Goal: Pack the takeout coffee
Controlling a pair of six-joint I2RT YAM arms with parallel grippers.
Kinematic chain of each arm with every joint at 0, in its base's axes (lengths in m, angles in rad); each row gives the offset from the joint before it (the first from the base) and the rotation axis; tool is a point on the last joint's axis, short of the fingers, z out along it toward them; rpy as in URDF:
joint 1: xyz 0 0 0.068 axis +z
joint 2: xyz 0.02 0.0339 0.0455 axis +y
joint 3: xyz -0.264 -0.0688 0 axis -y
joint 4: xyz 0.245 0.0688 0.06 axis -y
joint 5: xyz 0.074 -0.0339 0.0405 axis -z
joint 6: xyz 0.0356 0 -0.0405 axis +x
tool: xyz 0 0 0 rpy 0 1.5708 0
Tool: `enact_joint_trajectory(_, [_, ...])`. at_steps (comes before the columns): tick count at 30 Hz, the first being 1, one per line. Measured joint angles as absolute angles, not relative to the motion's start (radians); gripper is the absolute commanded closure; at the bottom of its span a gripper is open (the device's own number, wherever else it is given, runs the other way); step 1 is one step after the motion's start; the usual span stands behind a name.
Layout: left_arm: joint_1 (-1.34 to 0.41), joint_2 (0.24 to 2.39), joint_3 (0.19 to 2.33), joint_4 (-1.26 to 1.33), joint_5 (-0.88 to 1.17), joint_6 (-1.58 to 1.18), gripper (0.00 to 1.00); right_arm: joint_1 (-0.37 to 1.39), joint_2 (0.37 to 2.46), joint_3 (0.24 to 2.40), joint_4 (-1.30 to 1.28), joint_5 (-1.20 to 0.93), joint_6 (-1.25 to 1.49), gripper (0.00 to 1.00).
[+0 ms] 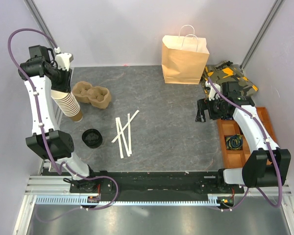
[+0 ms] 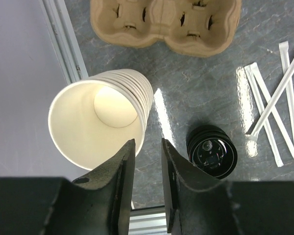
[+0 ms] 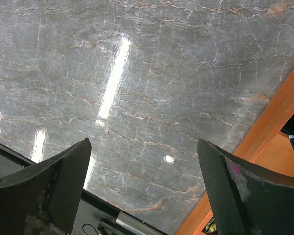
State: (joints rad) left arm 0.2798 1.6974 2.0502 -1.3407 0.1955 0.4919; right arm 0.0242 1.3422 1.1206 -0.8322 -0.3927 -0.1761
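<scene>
We see a grey, marble-veined table (image 1: 166, 122), brown cups (image 1: 68, 102) with white rims, a tan carrier (image 1: 91, 94), black lids (image 1: 92, 137), white straws (image 1: 125, 132), a kraft-brown bag (image 1: 184, 59), an orange-brown tray (image 1: 229, 128), and what looks like camouflage cloth (image 1: 230, 76) in olive, black and orange. The left gripper (image 2: 147, 143) is black, its cable (image 1: 12, 44) purple.

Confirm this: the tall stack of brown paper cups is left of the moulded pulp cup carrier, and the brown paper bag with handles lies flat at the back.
The brown paper bag with handles stands upright at the back, not flat, as the top external view shows. The tall stack of brown paper cups is indeed left of the moulded pulp cup carrier.
</scene>
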Motion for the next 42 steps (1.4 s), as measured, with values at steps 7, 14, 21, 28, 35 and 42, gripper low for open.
enact_joint_trajectory(7, [0.271,1.704,2.008,-1.345,0.176,0.492,0.66,0.024,1.342,1.121,-0.832,-0.393,-0.176,0.02])
enact_joint_trajectory(14, [0.271,1.708,1.979,-1.336,0.167,0.493,0.71,0.024,1.343,1.121,-0.832,-0.395,-0.176,0.02])
enact_joint_trajectory(21, [0.271,1.708,1.96,-1.327,0.155,0.498,0.76,0.024,1.343,1.121,-0.832,-0.396,-0.176,0.02])
enact_joint_trajectory(28, [0.271,1.708,1.956,-1.314,0.132,0.503,0.9,0.024,1.35,1.121,-0.832,-0.396,-0.176,0.02])
enact_joint_trajectory(35, [0.271,1.708,1.964,-1.309,0.103,0.514,0.98,0.024,1.357,1.121,-0.832,-0.396,-0.174,0.02])
enact_joint_trajectory(42, [0.271,1.708,2.017,-1.312,0.076,0.525,0.98,0.024,1.359,1.121,-0.832,-0.396,-0.172,0.02])
